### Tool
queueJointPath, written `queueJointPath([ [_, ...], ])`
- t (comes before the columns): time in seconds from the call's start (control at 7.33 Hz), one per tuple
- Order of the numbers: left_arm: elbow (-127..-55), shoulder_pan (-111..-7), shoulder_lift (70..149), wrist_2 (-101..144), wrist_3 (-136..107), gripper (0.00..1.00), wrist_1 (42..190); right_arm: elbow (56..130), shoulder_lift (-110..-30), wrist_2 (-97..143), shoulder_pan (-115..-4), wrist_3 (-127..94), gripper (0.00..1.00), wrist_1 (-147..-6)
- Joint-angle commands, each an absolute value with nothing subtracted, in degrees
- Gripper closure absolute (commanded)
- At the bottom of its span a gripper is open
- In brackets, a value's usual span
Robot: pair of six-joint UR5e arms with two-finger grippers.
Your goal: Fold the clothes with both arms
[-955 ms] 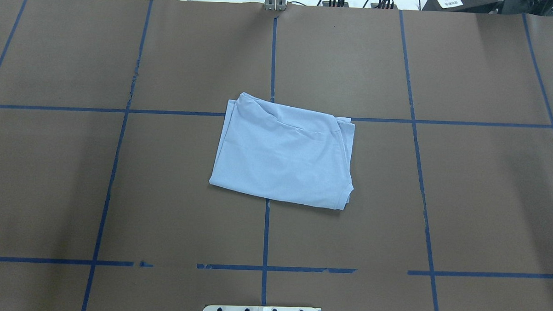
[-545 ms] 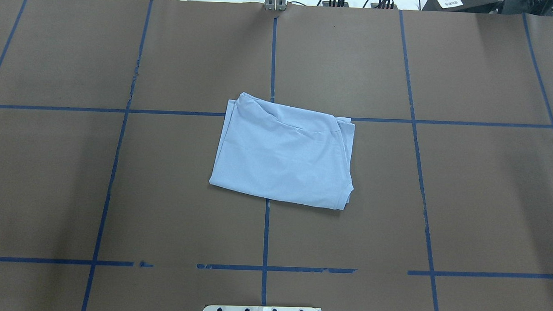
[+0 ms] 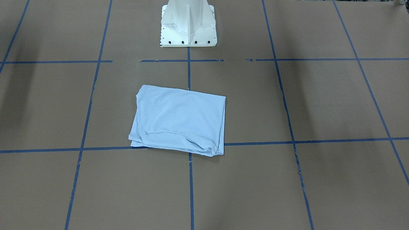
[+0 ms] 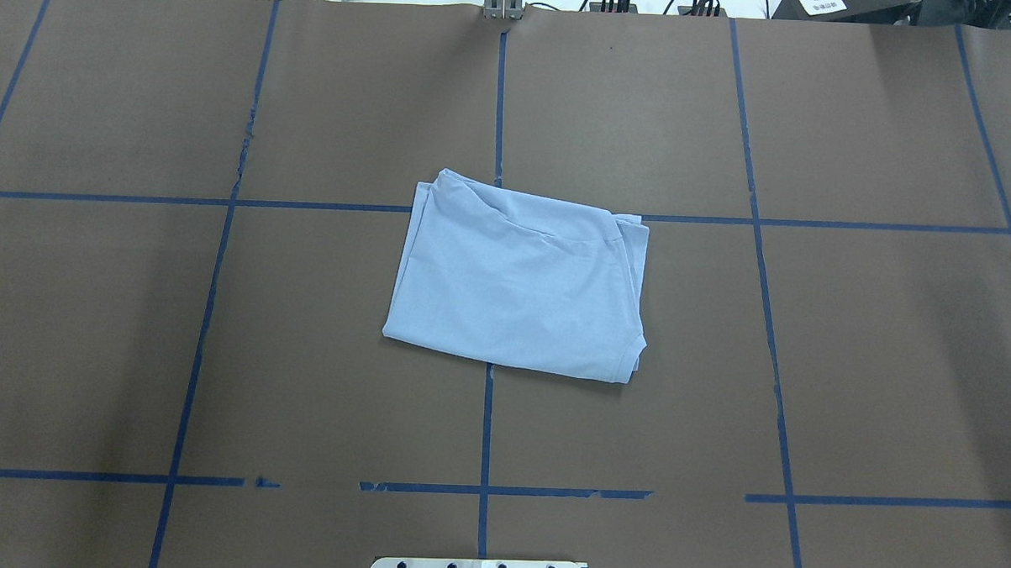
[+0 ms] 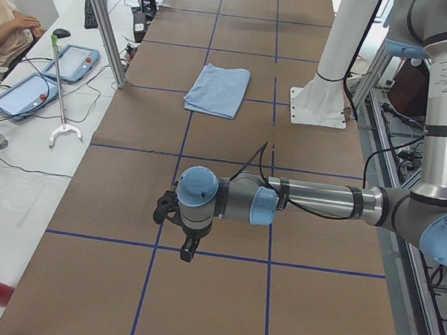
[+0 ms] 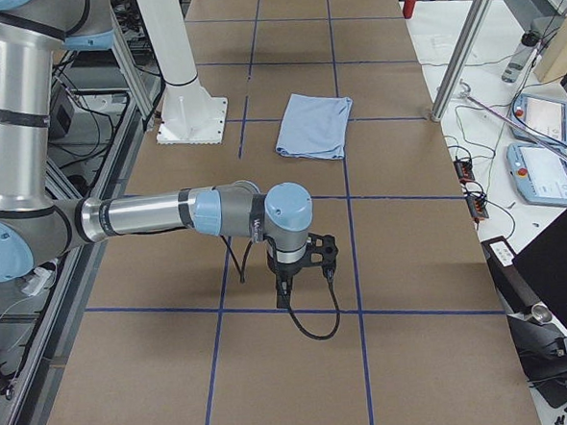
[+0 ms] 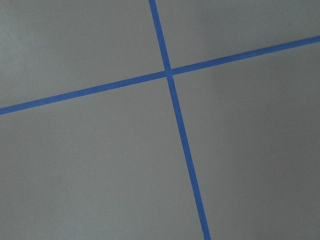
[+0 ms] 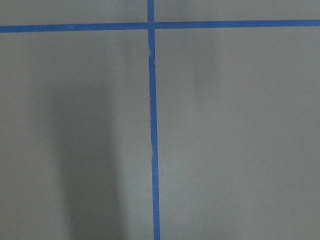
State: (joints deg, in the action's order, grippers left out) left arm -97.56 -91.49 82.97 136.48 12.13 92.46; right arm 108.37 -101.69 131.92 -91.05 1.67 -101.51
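1. The light blue T-shirt (image 4: 518, 284) is lying folded into a rough rectangle near the middle of the counter (image 4: 873, 347). It is covering a spot where the blue tape lines (image 4: 486, 435) cross, and nothing is touching it.
2. Its stacked layers are showing as loose, slightly rumpled edges along the side facing away from the robot.
3. The white pedestal base (image 3: 188, 25) is standing near the shirt on the robot's side, apart from it.
4. The left arm (image 5: 315, 198) is stretching out low over the counter, well apart from the shirt. The left hand (image 5: 187, 253) is pointing down above a tape line. Only a side view is showing it, so I cannot tell how far its fingers are parted.
5. The right arm (image 6: 149, 213) is reaching out likewise at the opposite end. The right hand (image 6: 284, 288) is hanging over bare counter, far from the shirt, and I cannot tell how far open it is either.
6. Both wrist cameras are looking at brown surface and a tape crossing (image 7: 168, 73).
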Motion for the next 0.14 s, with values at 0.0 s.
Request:
queueJointPath([
  [0.0,-97.6,-91.4,83.1,136.5,12.2,0.00,92.5,108.4,-101.7,131.9,-91.1,1.7,0.00,-101.5],
])
